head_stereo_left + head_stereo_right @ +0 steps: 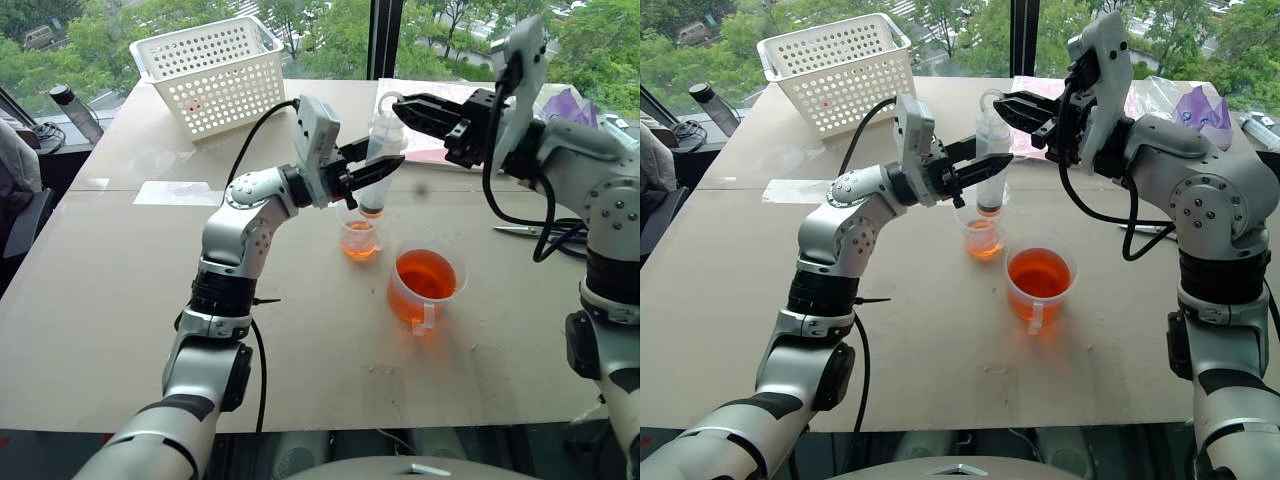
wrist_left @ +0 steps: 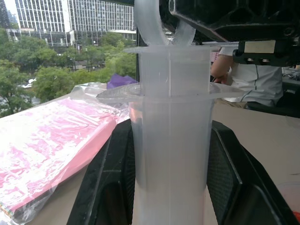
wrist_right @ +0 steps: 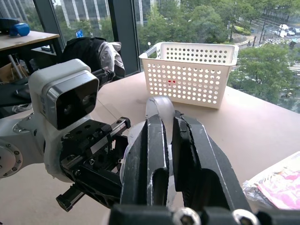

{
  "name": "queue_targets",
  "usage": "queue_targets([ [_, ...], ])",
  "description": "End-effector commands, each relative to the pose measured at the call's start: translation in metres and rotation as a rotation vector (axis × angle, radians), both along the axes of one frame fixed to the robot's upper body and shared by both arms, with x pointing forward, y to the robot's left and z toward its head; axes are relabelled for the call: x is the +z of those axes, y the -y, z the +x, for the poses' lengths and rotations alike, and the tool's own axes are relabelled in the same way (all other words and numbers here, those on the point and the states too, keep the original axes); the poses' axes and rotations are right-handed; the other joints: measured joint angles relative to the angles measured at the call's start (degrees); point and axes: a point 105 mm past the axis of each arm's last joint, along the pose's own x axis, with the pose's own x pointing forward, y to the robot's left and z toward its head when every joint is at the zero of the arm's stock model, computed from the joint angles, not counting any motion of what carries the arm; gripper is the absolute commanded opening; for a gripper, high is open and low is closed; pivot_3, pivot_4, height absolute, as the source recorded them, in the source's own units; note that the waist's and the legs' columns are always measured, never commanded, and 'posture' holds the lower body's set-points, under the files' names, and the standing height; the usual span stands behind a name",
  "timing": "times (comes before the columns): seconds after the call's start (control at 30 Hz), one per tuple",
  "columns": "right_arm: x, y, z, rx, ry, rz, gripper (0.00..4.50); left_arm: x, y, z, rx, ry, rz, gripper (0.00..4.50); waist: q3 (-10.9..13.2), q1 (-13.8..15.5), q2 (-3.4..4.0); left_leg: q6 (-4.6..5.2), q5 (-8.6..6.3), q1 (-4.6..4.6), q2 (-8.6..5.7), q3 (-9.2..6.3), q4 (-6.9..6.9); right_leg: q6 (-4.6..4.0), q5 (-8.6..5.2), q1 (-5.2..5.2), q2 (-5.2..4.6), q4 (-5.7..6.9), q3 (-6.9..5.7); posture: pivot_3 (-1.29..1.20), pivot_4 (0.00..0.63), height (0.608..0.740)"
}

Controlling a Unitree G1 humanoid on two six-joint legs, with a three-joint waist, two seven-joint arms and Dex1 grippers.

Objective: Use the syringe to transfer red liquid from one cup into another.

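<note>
Two clear cups stand on the brown surface [image 1: 120, 330], and the handled measuring cup [image 1: 425, 287] serves as the landmark: it is the nearest of the things, holding orange-red liquid [image 1: 426, 276] about halfway up, its small handle turned toward the robot. Just beyond it and to its left, close but apart, stands the small clear cup [image 1: 359, 239] with a shallow layer of the same liquid. Directly above that small cup the syringe [image 1: 381, 160] hangs upright, its orange-tinted tip just over the rim. The left gripper [image 1: 372, 175] reaches in from the left of the handled cup with its fingers clamped on the whitish barrel below the flange, as the left wrist view shows with one black finger [image 2: 110, 183] on either side. Higher, above the handled cup and to its right, the right gripper [image 1: 418, 110] points leftward at the plunger's ring on top of the syringe; its fingers [image 3: 150, 159] are pressed together with the ring's pale loop just behind them. Farther back and well to the left of the handled cup sits a white perforated basket [image 1: 215, 75] by the window.
</note>
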Motion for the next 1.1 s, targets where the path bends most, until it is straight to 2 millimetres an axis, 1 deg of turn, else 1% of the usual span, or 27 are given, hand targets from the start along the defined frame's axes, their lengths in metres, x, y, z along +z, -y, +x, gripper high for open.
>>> queue_targets([
  [0.03,-0.022,-0.008,-0.007,0.048,-0.06,-0.093,0.02,0.032,0.001,-0.009,-0.016,0.122,-0.051,1.4,0.0,0.0,0.0,0.0,0.0,0.0,0.0,0.0,0.0,0.0,0.0,0.0,0.0,0.0,0.0,0.0,0.15,0.74],
  [0.17,-0.027,-0.008,-0.009,0.053,-0.074,-0.116,0.02,0.033,0.001,-0.008,-0.011,0.123,-0.056,1.4,0.0,0.0,0.0,0.0,0.0,0.0,0.0,0.0,0.0,0.0,0.0,0.0,0.0,0.0,0.0,0.0,0.15,0.74],
  [0.27,-0.025,-0.01,-0.012,0.086,-0.062,-0.107,0.02,0.032,0.002,-0.009,-0.012,0.125,-0.052,1.4,0.0,0.0,0.0,0.0,0.0,0.0,0.0,0.0,0.0,0.0,0.0,0.0,0.0,0.0,0.0,0.0,0.15,0.74],
  [0.3,-0.024,-0.011,-0.014,0.103,-0.057,-0.101,0.79,0.032,0.002,-0.009,-0.013,0.126,-0.051,1.4,0.0,0.0,0.0,0.0,0.0,0.0,0.0,0.0,0.0,0.0,0.0,0.0,0.0,0.0,0.0,0.0,0.15,0.74],
  [0.37,-0.017,-0.012,-0.016,0.122,-0.042,-0.064,1.51,0.031,0.002,-0.009,-0.013,0.125,-0.048,1.4,0.0,-0.1,0.0,0.0,0.0,0.01,0.0,0.0,0.0,0.0,0.0,0.0,0.0,0.0,0.01,0.0,0.15,0.74],
  [0.4,-0.014,-0.011,-0.016,0.125,-0.036,-0.049,2.06,0.031,0.002,-0.009,-0.013,0.124,-0.047,1.4,0.0,-0.1,0.0,0.0,0.0,0.0,0.0,0.01,-0.01,0.0,0.0,-0.02,0.0,0.01,0.02,0.0,0.15,0.74],
  [0.47,-0.004,-0.009,-0.017,0.127,-0.027,0.009,2.97,0.031,0.001,-0.009,-0.012,0.125,-0.045,1.4,0.0,-0.1,0.0,0.0,0.0,0.0,0.0,0.0,-0.01,0.0,0.0,-0.01,0.0,0.01,0.02,0.0,0.15,0.74],
  [0.5,0.003,-0.007,-0.017,0.13,-0.023,0.048,3.54,0.031,0.001,-0.009,-0.011,0.125,-0.044,1.4,0.0,-0.2,0.0,0.0,0.0,0.0,0.0,0.0,-0.01,0.0,0.0,-0.02,0.0,0.01,0.02,0.0,0.15,0.74],
  [0.57,0.018,0.0,-0.022,0.161,-0.01,0.127,4.41,0.033,-0.001,-0.01,-0.008,0.129,-0.041,1.4,0.0,-0.1,0.0,0.0,0.0,0.0,0.0,0.0,-0.01,0.0,0.0,-0.01,0.0,0.01,0.01,0.0,0.15,0.74],
  [0.6,0.024,0.004,-0.024,0.173,-0.003,0.156,4.41,0.035,-0.002,-0.01,-0.006,0.132,-0.041,1.4,0.0,0.0,0.0,0.0,0.0,-0.01,0.0,0.0,0.0,0.0,0.0,-0.01,0.0,0.01,0.0,0.0,0.15,0.74],
  [0.67,0.029,0.009,-0.025,0.178,-0.006,0.188,4.41,0.04,-0.005,-0.011,-0.004,0.132,-0.056,1.4,0.0,0.0,0.0,0.0,0.0,-0.02,-0.01,0.0,0.0,0.0,0.0,-0.01,-0.01,0.0,0.0,0.0,0.15,0.74],
  [0.77,0.034,0.022,-0.025,0.157,-0.008,0.224,4.41,0.059,-0.01,-0.019,-0.003,0.178,-0.087,1.4,0.0,-0.1,0.0,0.0,0.0,-0.01,-0.01,0.0,-0.01,0.0,0.0,-0.01,-0.01,0.0,0.0,0.0,0.15,0.74],
  [0.83,0.038,0.028,-0.025,0.144,0.001,0.238,4.41,0.069,-0.013,-0.022,0.0,0.184,-0.101,1.4,0.0,-0.2,0.0,0.0,0.0,-0.01,-0.01,0.0,-0.02,0.0,0.0,-0.02,-0.01,0.01,0.0,0.0,0.15,0.74],
  [0.9,0.04,0.037,-0.026,0.118,0.023,0.245,4.41,0.083,-0.021,-0.028,0.008,0.184,-0.124,1.4,0.0,-0.4,0.0,0.0,0.0,-0.01,-0.01,0.0,-0.02,0.0,0.0,-0.01,-0.01,0.0,0.0,0.0,0.15,0.74],
  [0.93,0.039,0.045,-0.027,0.09,0.049,0.219,4.41,0.092,-0.026,-0.029,0.022,0.179,-0.141,1.4,0.0,-0.4,0.0,0.0,0.0,-0.01,-0.01,-0.01,-0.02,0.0,0.0,-0.01,-0.01,0.0,0.01,0.0,0.15,0.74],
  [1.0,0.024,0.061,-0.029,0.046,0.062,0.152,4.41,0.103,-0.038,-0.031,0.068,0.166,-0.137,1.4,0.0,-0.3,-0.01,0.0,0.0,-0.02,-0.01,-0.02,-0.02,0.0,0.0,-0.01,-0.01,-0.01,-0.01,0.0,0.15,0.74],
  [1.07,0.005,0.078,-0.029,-0.008,0.034,0.086,4.41,0.103,-0.053,-0.028,0.151,0.141,-0.092,1.4,0.0,-0.3,0.0,0.01,-0.01,-0.04,-0.01,-0.03,-0.03,0.0,0.0,0.01,-0.02,-0.05,-0.02,0.0,0.15,0.74],
  [1.1,-0.003,0.087,-0.03,-0.038,0.027,0.062,4.41,0.1,-0.061,-0.026,0.194,0.125,-0.063,1.4,0.0,-0.5,0.0,0.01,-0.01,-0.02,-0.01,-0.01,-0.05,0.0,0.0,0.03,-0.02,-0.05,0.01,0.0,0.15,0.74],
])
